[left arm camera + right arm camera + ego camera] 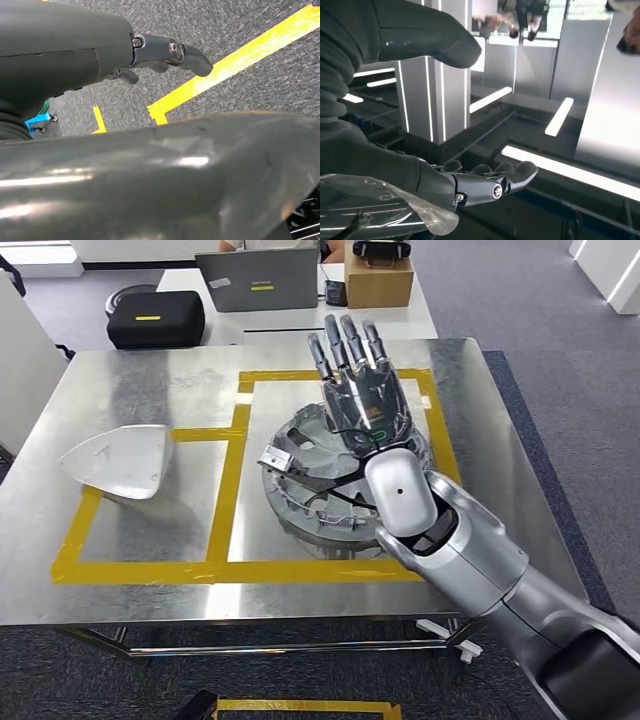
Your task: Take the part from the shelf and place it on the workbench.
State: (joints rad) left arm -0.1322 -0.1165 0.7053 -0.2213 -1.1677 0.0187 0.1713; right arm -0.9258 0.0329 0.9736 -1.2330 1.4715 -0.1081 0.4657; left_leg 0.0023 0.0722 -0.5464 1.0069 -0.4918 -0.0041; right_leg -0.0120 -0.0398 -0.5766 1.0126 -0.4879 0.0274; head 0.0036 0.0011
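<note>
A round grey metal part [317, 490] with ribs and a small bracket lies flat on the steel workbench [490, 440], inside the right-hand yellow tape rectangle. My right hand [361, 380] is stretched out over the part's far edge, fingers straight and spread, holding nothing. The right wrist view shows the same right hand [486, 182] flat and empty, with ceiling lights behind it. My right forearm covers the near right side of the part. My left hand [166, 52] hangs over the carpet with loosely extended fingers and nothing in it.
A white wedge-shaped shell [121, 460] lies in the left tape rectangle. Behind the bench, a second table carries a laptop [260, 280], a black case [155, 318] and a cardboard box [377, 280]. Yellow tape [234, 60] marks the carpet.
</note>
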